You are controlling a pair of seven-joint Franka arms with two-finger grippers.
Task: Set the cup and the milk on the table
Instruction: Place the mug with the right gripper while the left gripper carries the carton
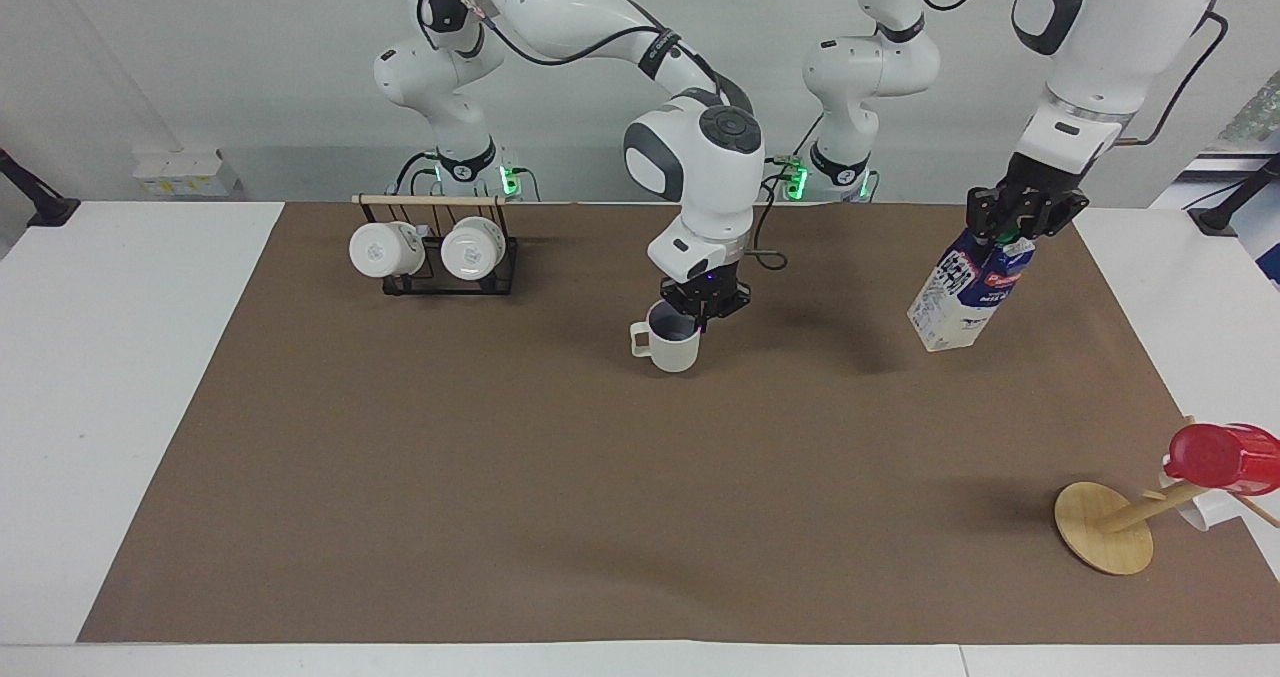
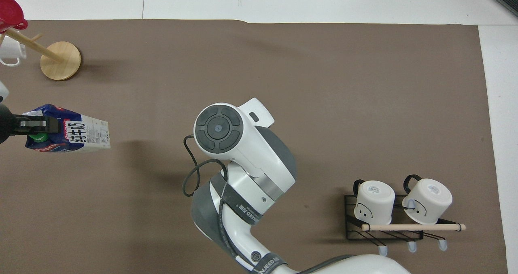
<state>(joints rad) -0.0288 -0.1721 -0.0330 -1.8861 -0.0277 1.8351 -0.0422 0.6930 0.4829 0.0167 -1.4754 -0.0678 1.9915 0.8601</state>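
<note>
The cup (image 1: 676, 343) is gripped by its rim in the right gripper (image 1: 705, 304), whose jaws are closed on it, over the middle of the counter (image 1: 500, 477); whether its base touches the paper cannot be told. In the overhead view the cup is hidden under the right arm. The milk (image 1: 964, 292) is held tilted in the air by the left gripper (image 1: 1020, 219), its jaws clamped on the carton's top, over the left arm's end of the counter. Two white mugs (image 1: 430, 249) are hung on a rack (image 1: 440, 282) toward the right arm's end. A red cup (image 1: 1220, 457) is carried on a wooden stand (image 1: 1100, 532).
</note>
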